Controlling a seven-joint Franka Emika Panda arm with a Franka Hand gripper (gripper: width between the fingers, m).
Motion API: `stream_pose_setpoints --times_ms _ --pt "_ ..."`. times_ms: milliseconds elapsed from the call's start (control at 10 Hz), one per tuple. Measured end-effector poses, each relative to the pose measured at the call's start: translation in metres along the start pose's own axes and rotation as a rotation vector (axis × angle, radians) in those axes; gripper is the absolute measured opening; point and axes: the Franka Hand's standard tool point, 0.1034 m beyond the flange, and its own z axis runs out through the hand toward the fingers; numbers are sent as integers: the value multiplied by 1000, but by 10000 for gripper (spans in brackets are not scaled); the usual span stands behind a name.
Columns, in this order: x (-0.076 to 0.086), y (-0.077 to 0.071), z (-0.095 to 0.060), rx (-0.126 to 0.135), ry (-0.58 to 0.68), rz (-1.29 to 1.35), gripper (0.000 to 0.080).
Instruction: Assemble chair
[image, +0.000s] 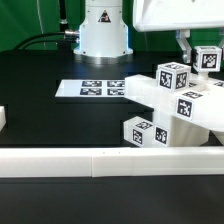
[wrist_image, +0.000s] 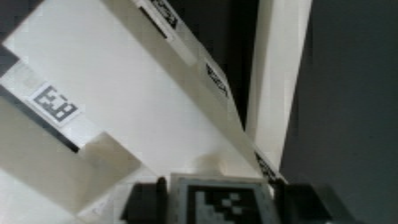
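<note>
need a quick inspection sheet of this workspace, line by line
surface: black table, white border rail along its near edge
job's things: tagged white chair parts clustered at the exterior view's right, apparently partly joined; a small tagged block at their foot
clutter: small white piece at the exterior view's left edge
grippers: gripper above the cluster, fingers closed on a tagged part
cables: dark cables behind the robot base
surroundings: marker board flat on the table

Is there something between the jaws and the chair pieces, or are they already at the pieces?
Nothing visible stands between them. In the exterior view the gripper is right above the chair pieces, at their upper end, with no other object between. The marker board lies flat behind, and the border rail runs in front, both aside from this.
</note>
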Motion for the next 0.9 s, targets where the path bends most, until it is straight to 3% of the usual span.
stream_pose_setpoints --times_ms 900 --pt "-3 2 0 3 -16 20 282"
